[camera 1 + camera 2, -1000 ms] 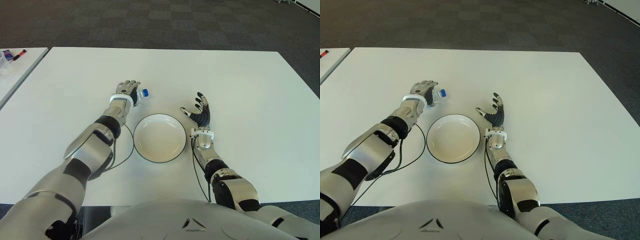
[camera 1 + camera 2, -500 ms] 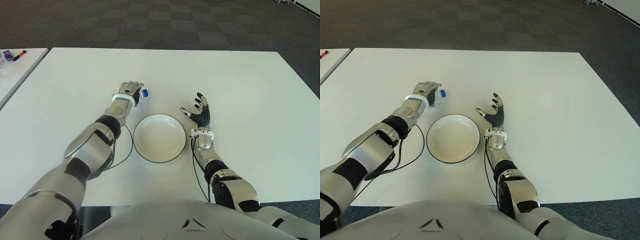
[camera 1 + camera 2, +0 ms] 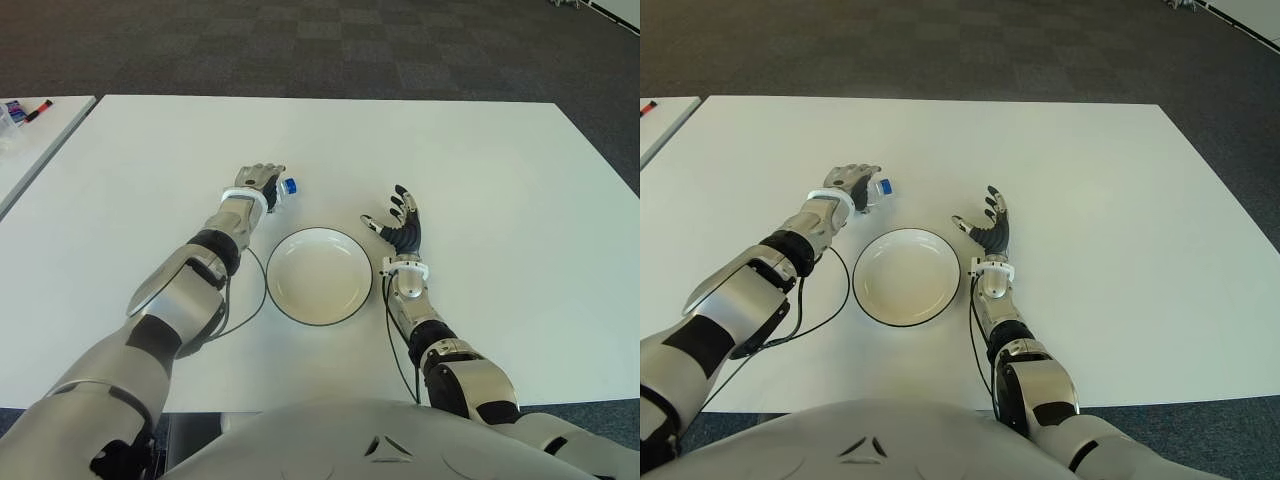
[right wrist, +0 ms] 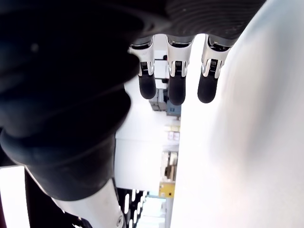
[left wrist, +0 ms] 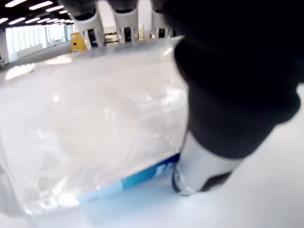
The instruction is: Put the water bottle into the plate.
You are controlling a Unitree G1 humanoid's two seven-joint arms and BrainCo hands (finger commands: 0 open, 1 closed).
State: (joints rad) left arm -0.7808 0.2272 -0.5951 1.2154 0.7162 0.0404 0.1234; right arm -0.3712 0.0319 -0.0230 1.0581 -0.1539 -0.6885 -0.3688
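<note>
A dark carpeted floor (image 3: 300, 40) is stretching out beyond the white worktop (image 3: 480, 150) I am standing at, and a second white table (image 3: 30, 130) is showing off to my left. I am reaching my left hand (image 3: 258, 184) out over the worktop, just beyond the far-left edge of the plate (image 3: 319, 275), and I am wrapping its fingers around the water bottle (image 3: 283, 188). In my left wrist view the clear body of the bottle is filling the space against my palm, with my thumb reaching across it, but I am judging the grip as not yet clamped on. The blue cap is poking out of my hand on the side facing the middle of the worktop. The bottle is not yet in the plate; it is sitting near it but apart from it.

My right hand (image 3: 402, 227) is showing just beside the plate on its right, fingers spread and holding nothing.

What is worrying me: the bottle is smooth and round, and I am still closing on it low and sideways, so it could be slipping or rolling out as I am lifting. The plate is shallow with a raised rim; if I am carrying too low I could be knocking that rim and shoving the plate, and a bottle laid on its side could be rolling off.
</note>
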